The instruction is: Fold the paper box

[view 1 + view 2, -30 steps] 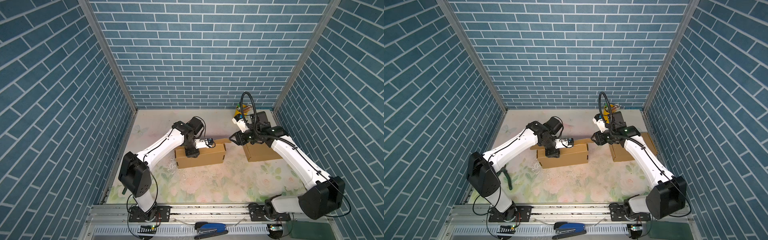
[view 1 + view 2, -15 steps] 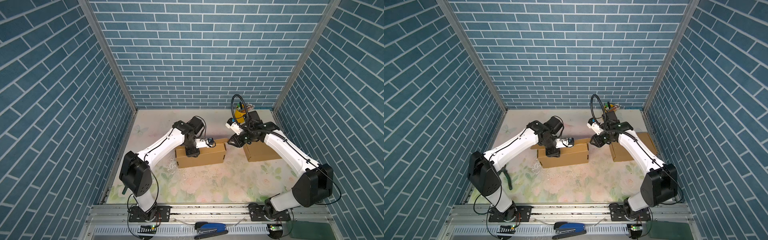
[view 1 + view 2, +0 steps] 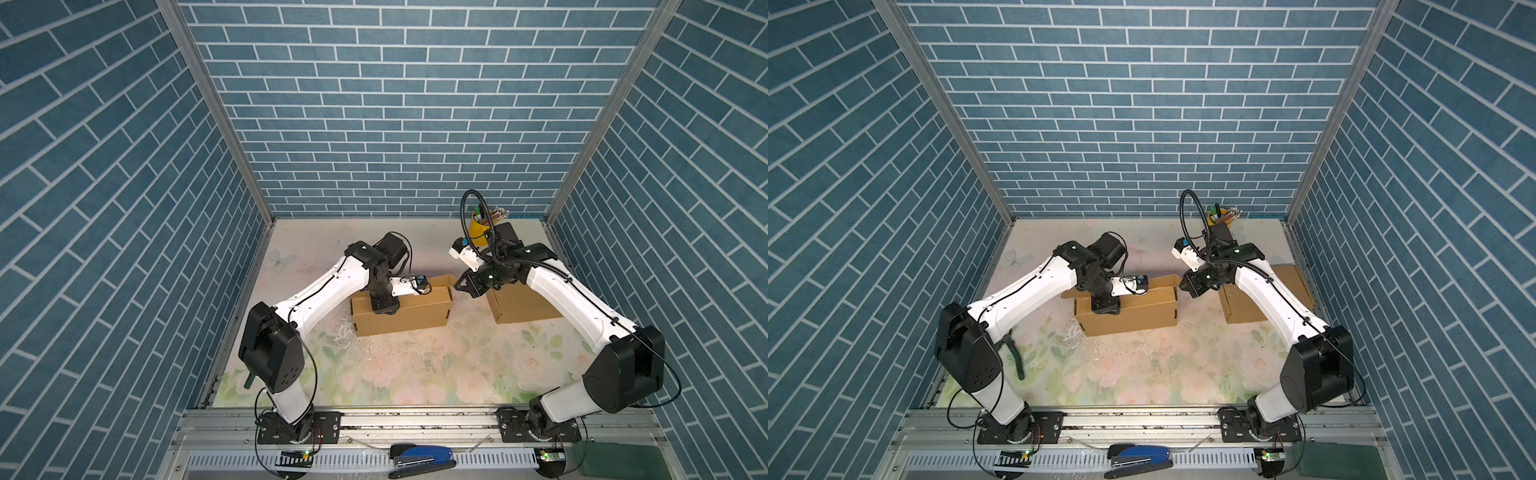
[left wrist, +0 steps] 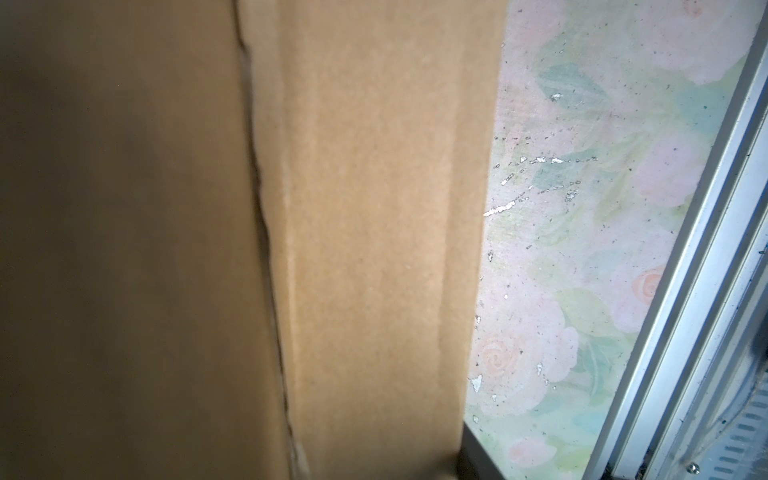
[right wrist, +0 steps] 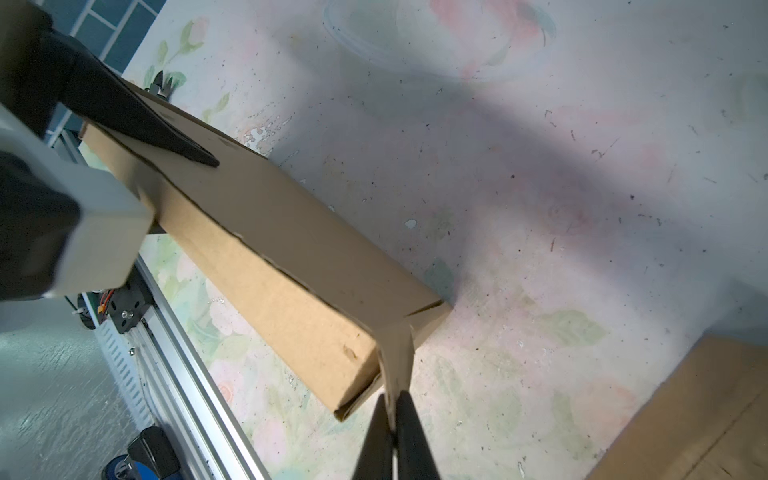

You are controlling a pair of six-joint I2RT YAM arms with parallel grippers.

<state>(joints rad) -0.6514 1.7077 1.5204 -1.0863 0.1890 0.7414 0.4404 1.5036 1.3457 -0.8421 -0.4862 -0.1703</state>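
The paper box (image 3: 401,309) lies near the middle of the table (image 3: 415,374), a little toward the left edge. Its long axis runs left to right, parallel to the near edge. My right pincer (image 5: 392,415) is at the right end of the box, so the box stretches away from it toward my left arm, and the right arm is the nearer one for this end. This pincer is pressed tightly together on the thin end flap (image 5: 397,353), which stands out from the box corner. My left pincer (image 3: 384,305) rests on the box at both long walls. It is about half open, but I cannot tell whether it grips the cardboard. I judge the coming move must turn the flap around its crease toward the box end, while the left arm holds the box against sliding. The right wrist view shows the pinch clearly, and also one black finger (image 5: 145,120) of the left pincer pointing down along the far long wall. In both top views the pincer body hides this contact. The left wrist view gives only very close cardboard and a strip of table.
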